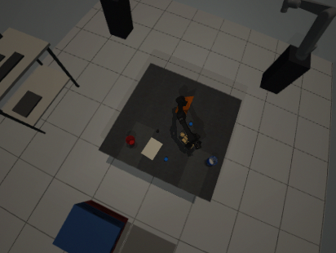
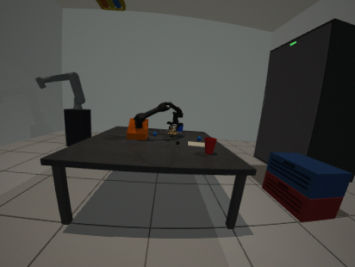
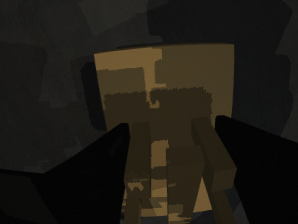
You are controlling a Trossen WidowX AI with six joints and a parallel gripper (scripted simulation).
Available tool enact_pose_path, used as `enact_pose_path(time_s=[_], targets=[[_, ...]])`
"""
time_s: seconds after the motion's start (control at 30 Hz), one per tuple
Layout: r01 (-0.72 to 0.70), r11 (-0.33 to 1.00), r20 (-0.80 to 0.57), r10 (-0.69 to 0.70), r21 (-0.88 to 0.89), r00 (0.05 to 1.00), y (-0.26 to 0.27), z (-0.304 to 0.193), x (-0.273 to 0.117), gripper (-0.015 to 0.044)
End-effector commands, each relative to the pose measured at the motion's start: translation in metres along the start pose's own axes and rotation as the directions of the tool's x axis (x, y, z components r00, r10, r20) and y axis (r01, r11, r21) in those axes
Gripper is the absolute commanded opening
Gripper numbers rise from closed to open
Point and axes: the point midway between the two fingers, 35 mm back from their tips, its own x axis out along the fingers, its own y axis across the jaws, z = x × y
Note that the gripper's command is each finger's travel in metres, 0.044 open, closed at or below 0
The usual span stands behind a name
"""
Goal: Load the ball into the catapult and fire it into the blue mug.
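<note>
Dark grey table with four-cornered matt top [image 1: 134, 98] [image 2: 142, 155], its surface faintly mottled, on square-section legs; floor of pale square tiles [image 1: 81, 163] [image 2: 108, 241] with thin dark joints; plain grey-blue wall [image 2: 172, 56] behind. Black jointed arm [image 1: 185, 122] [image 2: 151, 113], smooth-shelled, rising by an orange angular block [image 1: 189, 102] [image 2: 137, 129]. Black two-finger claw [image 1: 192, 143] [image 2: 174, 125] [image 3: 173, 127], pointing down, about half open, its tapered fingers closed on the upright part of a tan, wood-coloured catapult [image 1: 184, 138] [image 2: 173, 133] [image 3: 195, 65]; this has a flat, straight-edged base plate and narrow squared bars, streaked with shadow. Small round blue ball, smooth [image 1: 191, 124] [image 2: 155, 133], on the table between claw and orange block; a second, similar blue ball [image 1: 165, 159] [image 2: 199, 138], apart from the claw, towards the cream rectangular sheet [image 1: 152, 148] [image 2: 196, 144]. Which ball is meant, I cannot tell. Blue round mug [image 1: 211, 161] [image 2: 180, 128], pale inside, near the claw, on the side away from the sheet. Red tapered cup [image 1: 130, 140] [image 2: 210, 145], well apart from the claw, beyond the sheet. Stacked blue and red ribbed crates [image 1: 87, 228] [image 2: 306, 185], off the table.
</note>
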Motion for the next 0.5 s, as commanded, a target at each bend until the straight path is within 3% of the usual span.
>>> enact_pose_path(time_s=[0.0,0.47], targets=[[0.008,1.0,-0.003,-0.008,-0.01,1.0,0.0,0.0,0.005,0.0],[0.001,1.0,-0.003,-0.001,-0.002,1.0,-0.001,-0.001,0.023,0.0]])
